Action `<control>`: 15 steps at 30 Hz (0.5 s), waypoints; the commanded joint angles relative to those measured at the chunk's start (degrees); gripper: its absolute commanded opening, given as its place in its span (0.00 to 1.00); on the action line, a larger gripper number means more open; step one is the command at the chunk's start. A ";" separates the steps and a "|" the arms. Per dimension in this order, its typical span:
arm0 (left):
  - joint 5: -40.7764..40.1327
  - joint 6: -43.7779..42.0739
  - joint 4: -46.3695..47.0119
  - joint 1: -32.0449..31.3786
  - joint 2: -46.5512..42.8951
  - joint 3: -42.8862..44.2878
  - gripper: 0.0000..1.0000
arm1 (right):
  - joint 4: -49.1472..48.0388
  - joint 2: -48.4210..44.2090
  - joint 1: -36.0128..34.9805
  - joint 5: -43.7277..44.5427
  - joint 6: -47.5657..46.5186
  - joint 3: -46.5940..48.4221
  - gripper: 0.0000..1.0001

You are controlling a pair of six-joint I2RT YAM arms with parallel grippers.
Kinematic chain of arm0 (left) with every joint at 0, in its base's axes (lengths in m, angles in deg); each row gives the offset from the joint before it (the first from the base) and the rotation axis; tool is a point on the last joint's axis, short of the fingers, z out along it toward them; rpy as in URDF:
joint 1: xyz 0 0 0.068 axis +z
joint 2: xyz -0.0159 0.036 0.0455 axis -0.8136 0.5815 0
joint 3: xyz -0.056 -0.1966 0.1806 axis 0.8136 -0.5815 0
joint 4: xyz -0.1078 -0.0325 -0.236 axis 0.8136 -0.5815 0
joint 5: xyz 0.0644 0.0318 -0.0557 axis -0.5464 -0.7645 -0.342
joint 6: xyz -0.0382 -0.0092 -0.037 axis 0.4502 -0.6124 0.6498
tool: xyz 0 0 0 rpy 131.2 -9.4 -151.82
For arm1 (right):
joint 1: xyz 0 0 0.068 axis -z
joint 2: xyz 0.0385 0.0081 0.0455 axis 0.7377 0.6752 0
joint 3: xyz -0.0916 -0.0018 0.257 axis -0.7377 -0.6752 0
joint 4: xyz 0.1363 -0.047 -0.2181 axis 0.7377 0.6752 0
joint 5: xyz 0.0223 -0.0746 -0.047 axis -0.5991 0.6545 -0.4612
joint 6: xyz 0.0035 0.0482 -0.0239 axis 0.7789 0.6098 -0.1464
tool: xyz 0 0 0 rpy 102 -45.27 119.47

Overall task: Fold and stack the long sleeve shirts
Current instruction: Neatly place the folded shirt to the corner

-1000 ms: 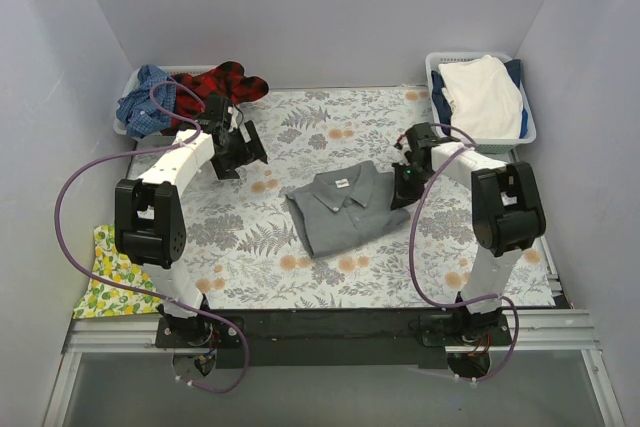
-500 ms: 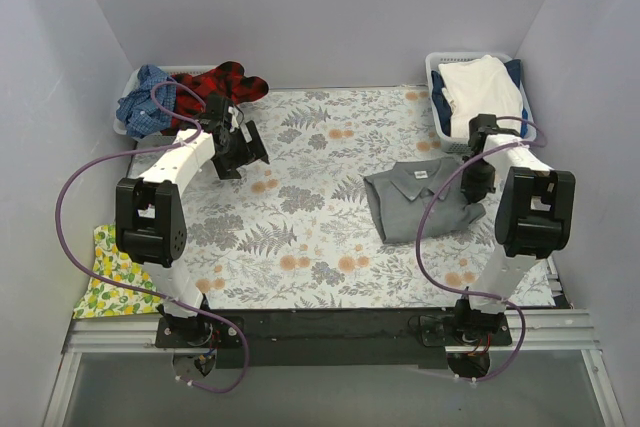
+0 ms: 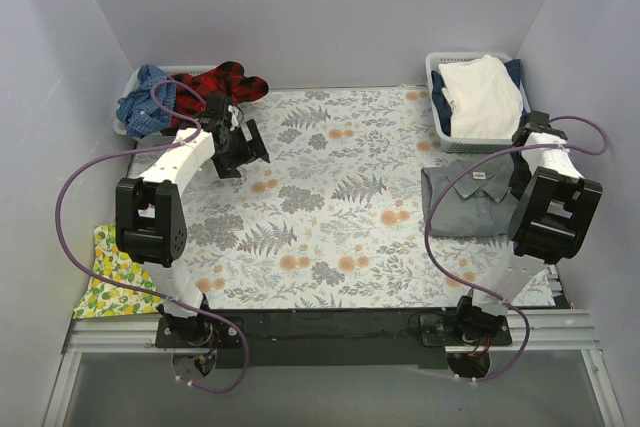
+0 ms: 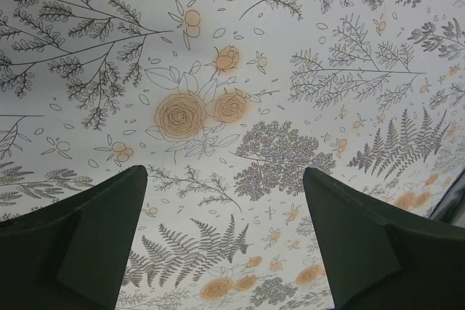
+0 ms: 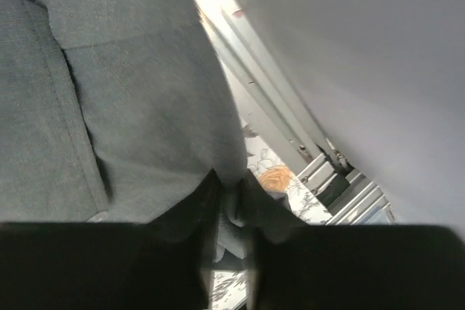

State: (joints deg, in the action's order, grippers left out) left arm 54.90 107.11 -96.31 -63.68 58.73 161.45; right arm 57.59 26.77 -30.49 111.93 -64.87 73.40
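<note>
- Currently, I am releasing the right-hand edge of the grey shirt (image 3: 470, 202) from my right gripper (image 5: 234, 207), its jaws just starting to open on a bunch of cloth.
- The shirt is lying folded at the right side of the counter (image 3: 330, 237), collar toward the far side, near the basket (image 3: 480, 143) of white cloth.
- My left gripper (image 4: 232, 245) is hanging wide open over bare counter, holding nothing, near the red-black plaid shirt (image 3: 222, 82) and the blue checked shirt (image 3: 143, 99) heaped far left.
- I am judging the cloth light, soft and limp. One pinch is likely letting the layers sag apart, so taking hold through every layer at a folded edge looks safer.
</note>
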 commanded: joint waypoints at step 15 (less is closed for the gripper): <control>-2.14 -2.13 2.57 -0.52 -3.99 1.56 0.98 | -10.93 -18.79 -9.20 -4.08 5.42 -5.27 0.81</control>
State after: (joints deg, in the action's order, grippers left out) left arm 54.20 106.63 -96.11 -63.68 58.73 161.91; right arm 49.97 11.93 -32.57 109.85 -61.14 70.65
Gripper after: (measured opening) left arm 0.981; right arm 0.806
